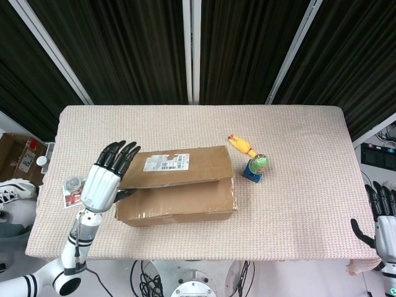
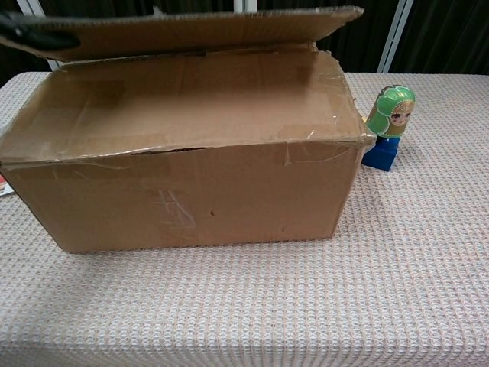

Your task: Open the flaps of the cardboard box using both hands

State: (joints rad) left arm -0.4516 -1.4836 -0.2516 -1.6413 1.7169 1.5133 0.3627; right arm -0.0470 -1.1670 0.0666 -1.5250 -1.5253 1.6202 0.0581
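Observation:
The cardboard box (image 1: pixel 179 201) lies at the table's middle left, long side toward me. Its far flap (image 1: pixel 179 166), which carries a white label, is raised and hangs over the top (image 2: pixel 191 27). The near flap (image 2: pixel 191 103) still lies flat across the box. My left hand (image 1: pixel 104 179) is at the box's left end with its fingers spread upward. Its dark thumb (image 2: pixel 30 36) sits under the raised flap's left edge and props it up. My right hand (image 1: pixel 387 226) is far from the box at the table's front right corner, fingers apart and holding nothing.
A green nesting doll (image 2: pixel 391 113) on a blue block (image 2: pixel 380 153) stands just right of the box. A yellow rubber chicken (image 1: pixel 241 145) lies behind it. A small tin (image 1: pixel 73 183) and a card lie at the left edge, beside my left hand.

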